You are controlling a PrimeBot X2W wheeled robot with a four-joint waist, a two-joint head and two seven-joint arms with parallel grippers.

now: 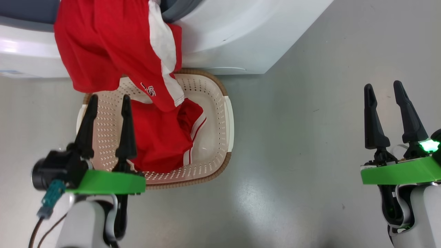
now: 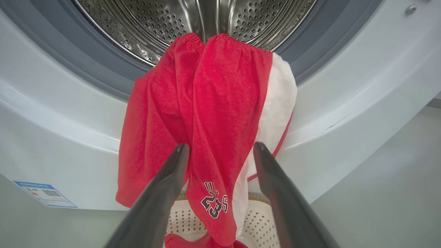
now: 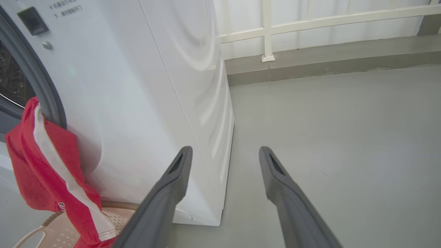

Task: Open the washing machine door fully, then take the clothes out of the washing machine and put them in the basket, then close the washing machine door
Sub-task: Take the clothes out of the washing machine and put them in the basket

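Red clothes spill from the washing machine into the basket.
One garment hangs from the drum mouth, its lower end reaching the basket, where another red piece lies. The basket stands on the grey floor just before the machine. The left tool hovers over it, fingers wide and empty; the right tool, equally wide, is well apart.

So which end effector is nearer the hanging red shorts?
Left. The left end effector hovers open over the basket, just short of the red shorts; the right end effector is far off to the side, over floor.
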